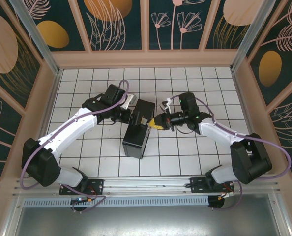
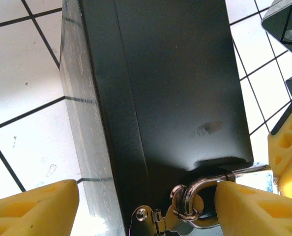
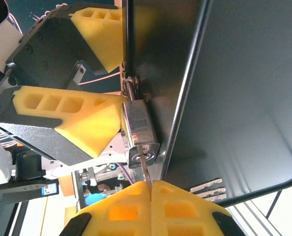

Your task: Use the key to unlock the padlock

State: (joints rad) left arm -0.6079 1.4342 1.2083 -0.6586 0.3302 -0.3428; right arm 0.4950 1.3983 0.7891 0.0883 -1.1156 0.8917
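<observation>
Yellow pads of the right gripper [image 3: 151, 189] are pinched tight on the key [image 3: 147, 173], its blade meeting the keyhole of the padlock [image 3: 139, 129] at mid-frame, which hangs on the black box [image 3: 224, 98]. The left gripper [image 2: 146, 196] is spread wide, with one finger [image 3: 92, 123] against the padlock's side.

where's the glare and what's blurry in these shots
Left wrist view: a pale sheen down the black box's left side mirrors the floor grid, and the left pincer's fingers look soft up close. Right wrist view: padlock and key are sharp, while the room at lower left is dim and blurred. Top view: even light, crisp, only faint shadows on the table.
</observation>
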